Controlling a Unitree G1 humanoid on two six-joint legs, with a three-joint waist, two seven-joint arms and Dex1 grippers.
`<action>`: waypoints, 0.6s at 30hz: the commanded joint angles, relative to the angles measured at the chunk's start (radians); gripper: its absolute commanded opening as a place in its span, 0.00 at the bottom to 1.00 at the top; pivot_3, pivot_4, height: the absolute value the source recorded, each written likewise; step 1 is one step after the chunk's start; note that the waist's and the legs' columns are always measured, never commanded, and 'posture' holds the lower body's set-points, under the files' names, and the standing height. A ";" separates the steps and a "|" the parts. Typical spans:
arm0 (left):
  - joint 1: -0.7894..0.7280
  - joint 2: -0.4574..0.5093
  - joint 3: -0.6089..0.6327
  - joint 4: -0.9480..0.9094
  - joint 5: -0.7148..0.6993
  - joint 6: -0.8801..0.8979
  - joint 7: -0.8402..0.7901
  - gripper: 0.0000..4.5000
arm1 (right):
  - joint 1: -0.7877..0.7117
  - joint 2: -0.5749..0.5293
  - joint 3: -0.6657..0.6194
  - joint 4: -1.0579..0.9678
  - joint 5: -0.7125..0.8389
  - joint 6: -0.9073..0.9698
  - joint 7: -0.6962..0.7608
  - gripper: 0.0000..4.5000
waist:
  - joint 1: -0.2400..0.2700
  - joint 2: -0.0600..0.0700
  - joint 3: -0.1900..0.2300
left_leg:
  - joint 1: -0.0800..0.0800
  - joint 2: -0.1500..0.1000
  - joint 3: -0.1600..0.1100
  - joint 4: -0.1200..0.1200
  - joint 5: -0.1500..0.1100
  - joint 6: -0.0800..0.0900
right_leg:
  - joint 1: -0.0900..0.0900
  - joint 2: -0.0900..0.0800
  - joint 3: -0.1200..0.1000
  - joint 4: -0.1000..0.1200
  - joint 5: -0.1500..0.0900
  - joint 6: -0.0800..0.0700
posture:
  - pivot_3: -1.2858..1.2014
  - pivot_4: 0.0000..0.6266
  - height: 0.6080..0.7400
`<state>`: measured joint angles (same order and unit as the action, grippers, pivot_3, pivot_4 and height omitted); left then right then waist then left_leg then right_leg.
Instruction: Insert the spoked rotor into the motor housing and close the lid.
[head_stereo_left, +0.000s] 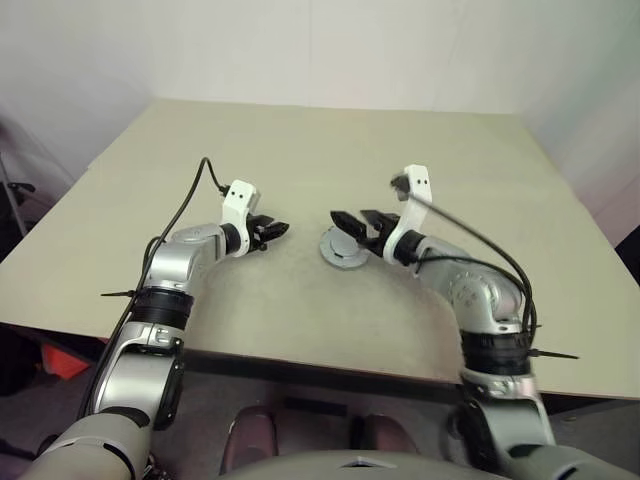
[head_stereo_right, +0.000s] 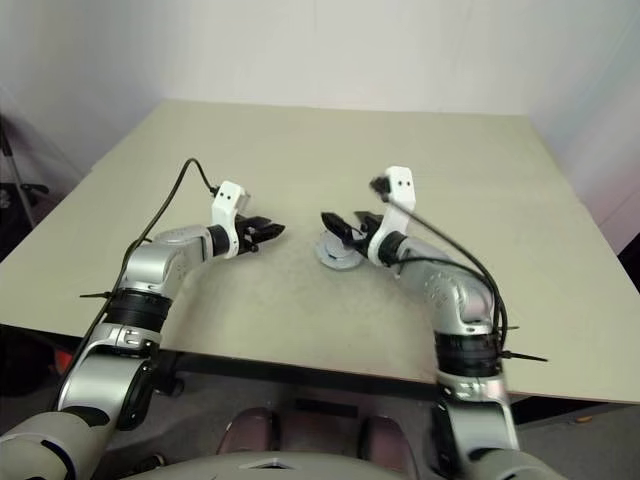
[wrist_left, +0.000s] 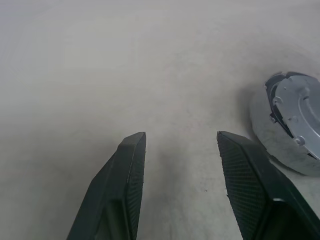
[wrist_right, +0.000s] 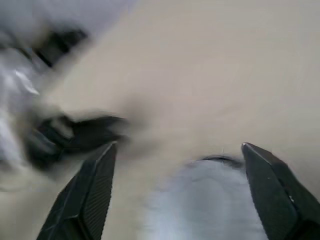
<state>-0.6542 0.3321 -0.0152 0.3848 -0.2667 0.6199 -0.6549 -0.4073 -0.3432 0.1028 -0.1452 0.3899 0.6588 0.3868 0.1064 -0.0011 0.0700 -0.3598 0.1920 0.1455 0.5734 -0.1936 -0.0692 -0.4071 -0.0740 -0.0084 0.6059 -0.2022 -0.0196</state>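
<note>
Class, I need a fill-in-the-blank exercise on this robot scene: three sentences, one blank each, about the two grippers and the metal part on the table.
1. The round silver metal motor housing rests on the beige ____.
2. The right gripper with two black fingers hovers above the housing with its jaws ____.
3. The left gripper holds ____ between its fingers.

Missing words: table; open; nothing

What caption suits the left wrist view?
Open left gripper fingers above the beige table, beside the silver motor housing.
</note>
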 joint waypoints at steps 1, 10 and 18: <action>-0.020 0.007 0.023 -0.016 -0.007 -0.030 -0.007 0.53 | 0.010 -0.081 0.138 0.045 -0.166 -0.251 0.145 0.99 | -0.003 0.000 0.000 | -0.001 0.000 0.000 0.000 0.000 0.000 | 0.000 0.000 0.000 0.000 0.000 0.000 | 0.52 0.00 1.00; -0.002 -0.005 0.023 -0.024 -0.005 -0.039 0.000 0.53 | -0.021 -0.042 0.123 0.227 -0.231 -0.392 0.199 0.99 | -0.010 0.000 0.000 | -0.004 0.001 0.000 0.006 0.000 0.011 | 0.000 0.000 0.000 0.002 -0.001 -0.004 | 0.52 0.00 1.00; 0.017 -0.013 0.023 -0.049 -0.009 -0.028 0.010 0.53 | -0.043 -0.013 0.099 0.311 -0.242 -0.404 0.212 0.99 | -0.010 0.000 0.000 | -0.004 0.001 0.000 0.007 0.000 0.018 | 0.000 0.000 -0.002 0.002 -0.001 -0.005 | 0.52 0.00 1.00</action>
<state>-0.6248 0.3174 -0.0051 0.3816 -0.2669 0.5975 -0.6457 -0.4249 -0.3607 0.2245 0.1653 0.1508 0.2709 0.5944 0.0965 -0.0015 0.0701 -0.3638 0.1933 0.1456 0.5804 -0.1932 -0.0504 -0.4069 -0.0740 -0.0100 0.6082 -0.2029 -0.0245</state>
